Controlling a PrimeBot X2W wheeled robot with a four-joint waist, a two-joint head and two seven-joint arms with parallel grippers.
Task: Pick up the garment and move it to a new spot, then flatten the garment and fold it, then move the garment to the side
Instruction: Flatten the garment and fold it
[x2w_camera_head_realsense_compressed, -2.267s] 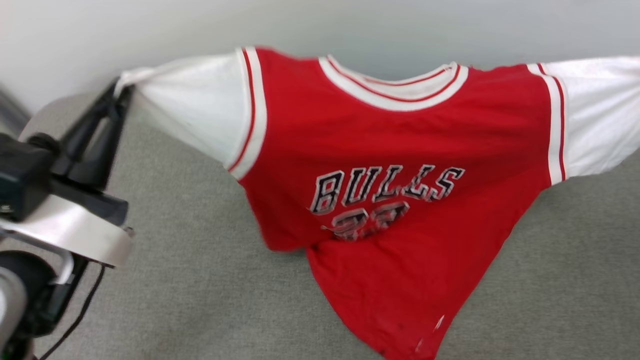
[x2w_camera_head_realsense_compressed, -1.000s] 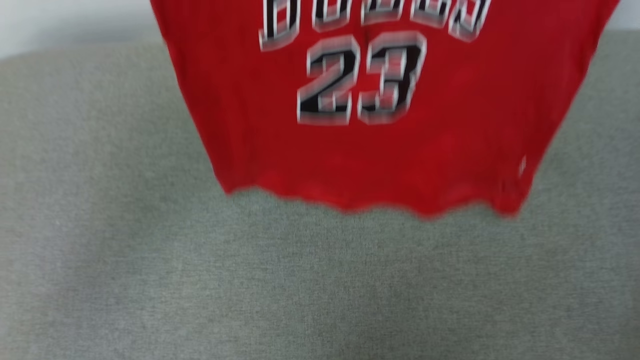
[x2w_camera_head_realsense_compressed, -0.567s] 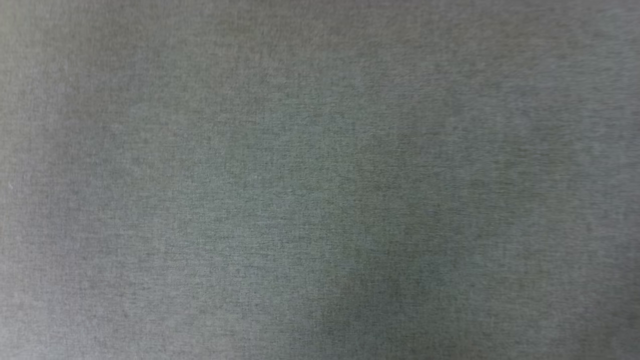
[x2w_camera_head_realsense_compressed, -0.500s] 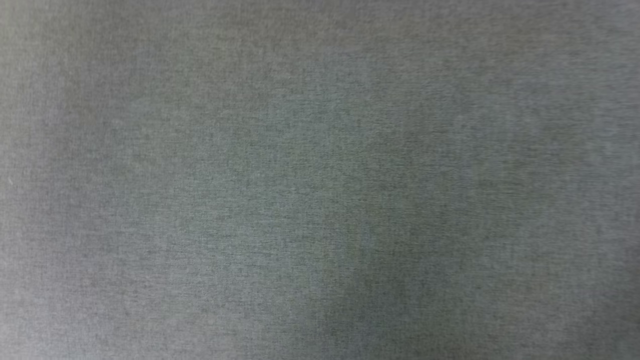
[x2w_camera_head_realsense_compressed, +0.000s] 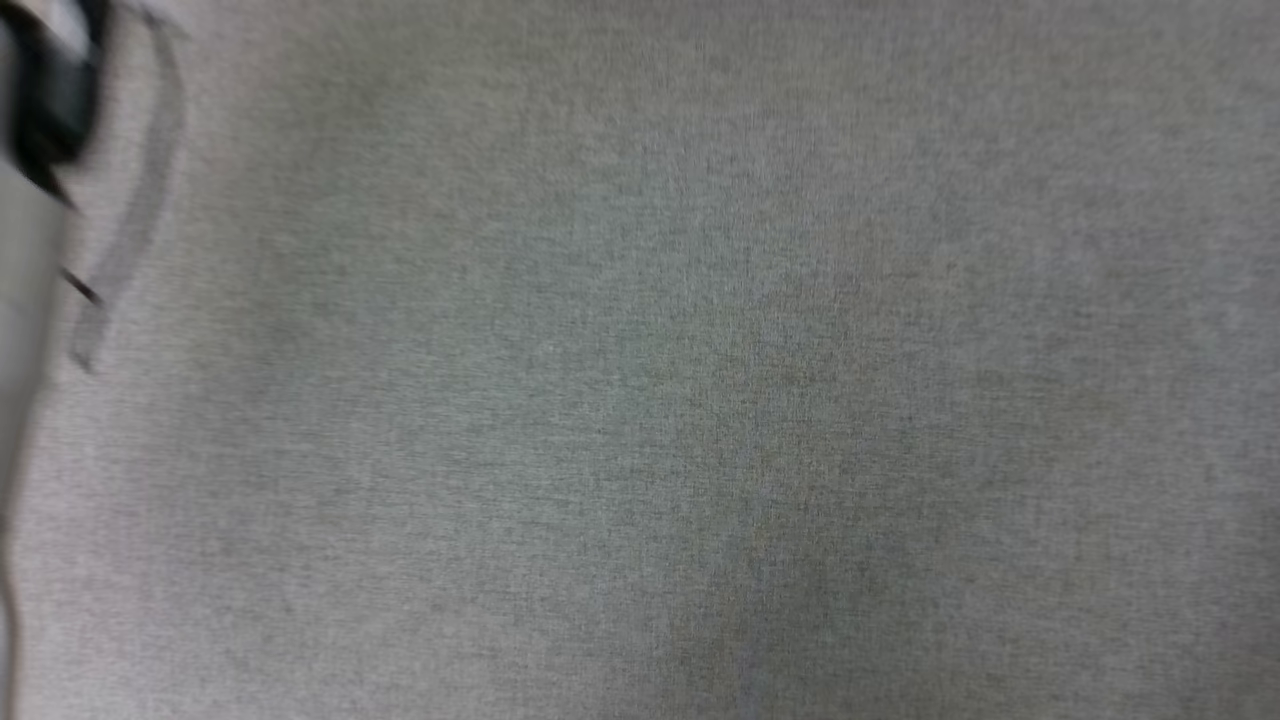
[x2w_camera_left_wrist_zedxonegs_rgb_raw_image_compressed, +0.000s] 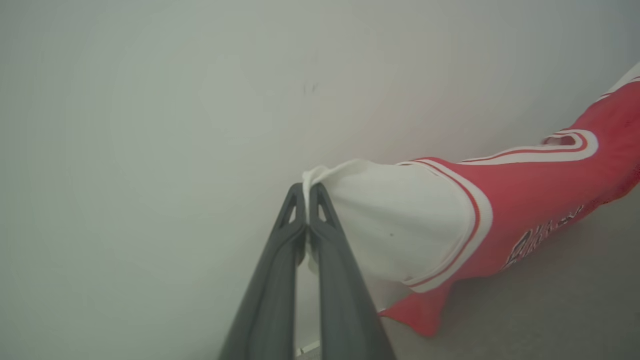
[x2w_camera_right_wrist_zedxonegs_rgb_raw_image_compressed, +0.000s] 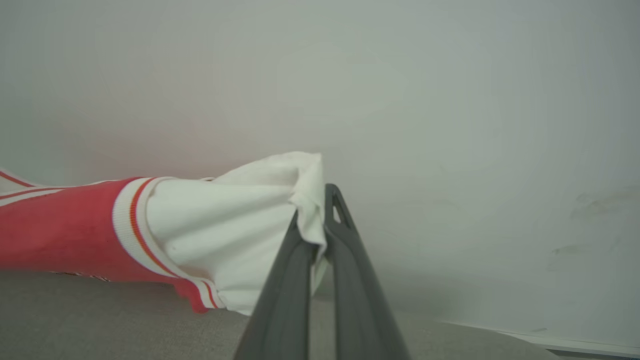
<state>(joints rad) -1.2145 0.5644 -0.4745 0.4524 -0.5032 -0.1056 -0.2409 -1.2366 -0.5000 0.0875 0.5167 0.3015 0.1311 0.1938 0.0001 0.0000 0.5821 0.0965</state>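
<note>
A red jersey shirt (x2w_camera_left_wrist_zedxonegs_rgb_raw_image_compressed: 530, 200) with white short sleeves hangs stretched in the air between two robot grippers, in front of a plain pale wall (x2w_camera_left_wrist_zedxonegs_rgb_raw_image_compressed: 150, 125).

In the left wrist view, the left gripper (x2w_camera_left_wrist_zedxonegs_rgb_raw_image_compressed: 306, 192) rises from the bottom centre of the frame. Its two dark fingers are pressed together, pinching the gathered edge of one white sleeve (x2w_camera_left_wrist_zedxonegs_rgb_raw_image_compressed: 395, 220). From there the shirt runs away to the right of the frame. It passes red-and-white trim, then the red body, with the striped collar (x2w_camera_left_wrist_zedxonegs_rgb_raw_image_compressed: 575, 142) at the far right and dark chest lettering (x2w_camera_left_wrist_zedxonegs_rgb_raw_image_compressed: 545, 232) seen at a steep angle.

In the right wrist view, the right gripper (x2w_camera_right_wrist_zedxonegs_rgb_raw_image_compressed: 319, 207) also rises from the bottom centre and is clamped on the bunched edge of the other white sleeve (x2w_camera_right_wrist_zedxonegs_rgb_raw_image_compressed: 225, 225). The cloth drapes over one of its fingers, and the red body runs off the left edge.

Holding the shirt by both sleeve ends, arms apart, appears meant to spread it wide so that it can be laid flat for folding.

Below the shirt lies a grey fabric surface (x2w_camera_head_realsense_compressed: 700, 400). Whether the red hem touches it cannot be told.

In the head view, a blurred dark and pale piece of a robot arm (x2w_camera_head_realsense_compressed: 45, 110) sits at the upper left edge.
</note>
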